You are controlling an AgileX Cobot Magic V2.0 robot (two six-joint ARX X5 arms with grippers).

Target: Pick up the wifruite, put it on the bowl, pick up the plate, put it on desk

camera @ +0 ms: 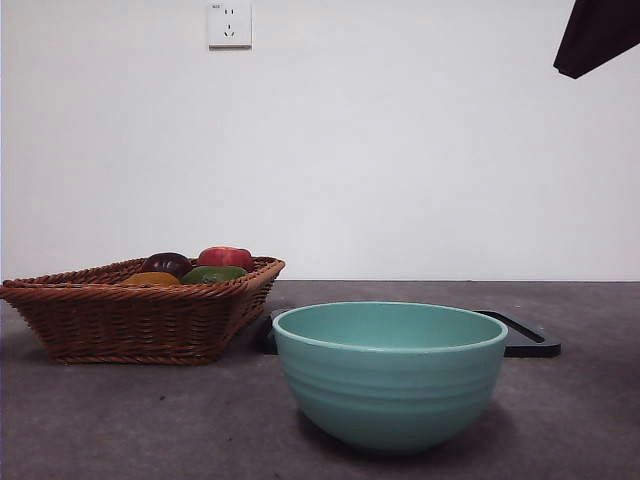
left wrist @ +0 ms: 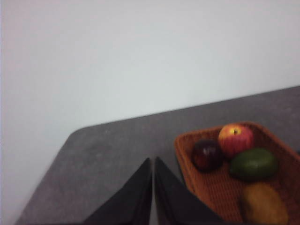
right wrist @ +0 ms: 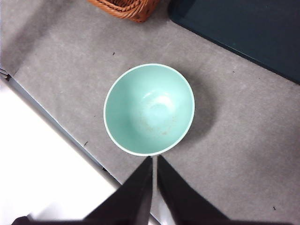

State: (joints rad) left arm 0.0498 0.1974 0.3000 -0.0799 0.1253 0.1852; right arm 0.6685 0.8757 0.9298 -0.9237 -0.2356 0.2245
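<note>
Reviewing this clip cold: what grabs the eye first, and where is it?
The large round mint-teal ceramic bowl stands empty on the dark grey desk, nearest the front camera. Behind it to one side, a brown wicker basket holds the small orange-brown wifruite with red, green and dark purple fruit. A dark flat tray lies behind the bowl.

Smooth glazed ceramic bowl [camera: 390,375], rough woven wicker basket [camera: 130,320], matt mottled grey desk [camera: 580,420], dull-skinned wifruite [left wrist: 265,205]
</note>
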